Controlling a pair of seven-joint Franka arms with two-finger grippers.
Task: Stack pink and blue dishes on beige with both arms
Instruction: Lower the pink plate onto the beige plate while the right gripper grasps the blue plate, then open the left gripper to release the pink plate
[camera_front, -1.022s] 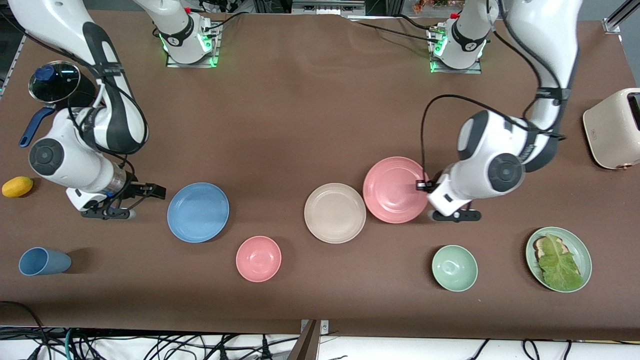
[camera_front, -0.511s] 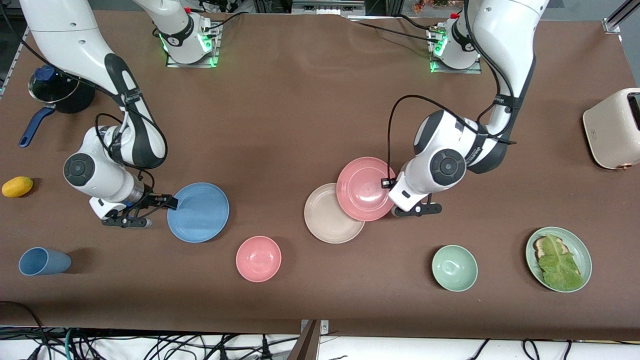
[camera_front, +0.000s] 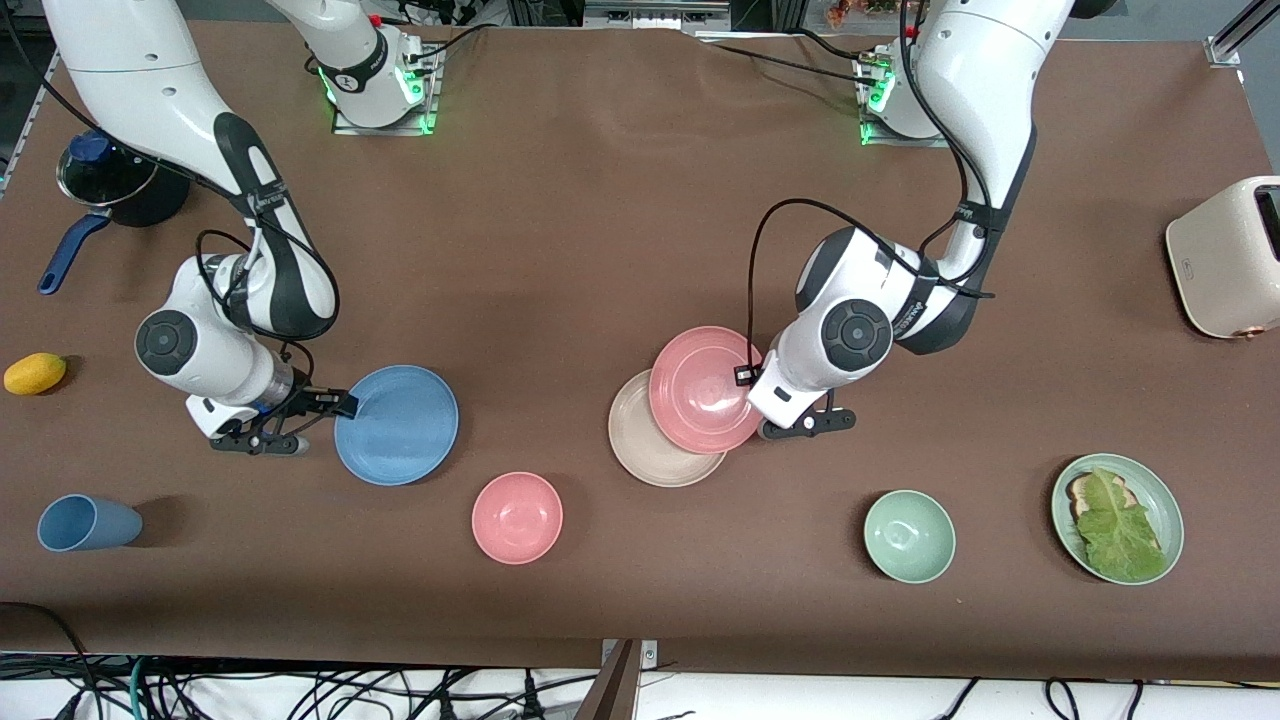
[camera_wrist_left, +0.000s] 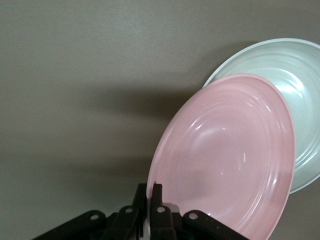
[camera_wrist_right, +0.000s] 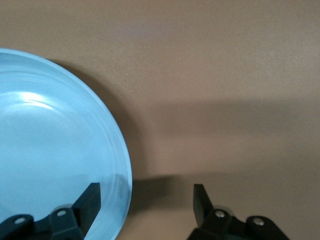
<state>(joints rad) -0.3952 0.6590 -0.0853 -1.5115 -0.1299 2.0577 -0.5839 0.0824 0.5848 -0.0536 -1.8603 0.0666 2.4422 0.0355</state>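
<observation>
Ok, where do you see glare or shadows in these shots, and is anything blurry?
Front view: even overhead light, soft shadows under both arms, green lights at the bases. Left wrist view: the pink plate shows faint highlights, a broad shadow band falls on the table, and the left hand sits close and soft. Right wrist view: a bright sheen on the blue plate, with a shadow along its rim.

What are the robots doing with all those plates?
They're stacking plates. The left gripper is shut on the rim of the pink plate and holds it tilted, partly over the beige plate. The right gripper is open around the rim of the blue plate, which lies flat on the table. Neither plate is stacked yet.
</observation>
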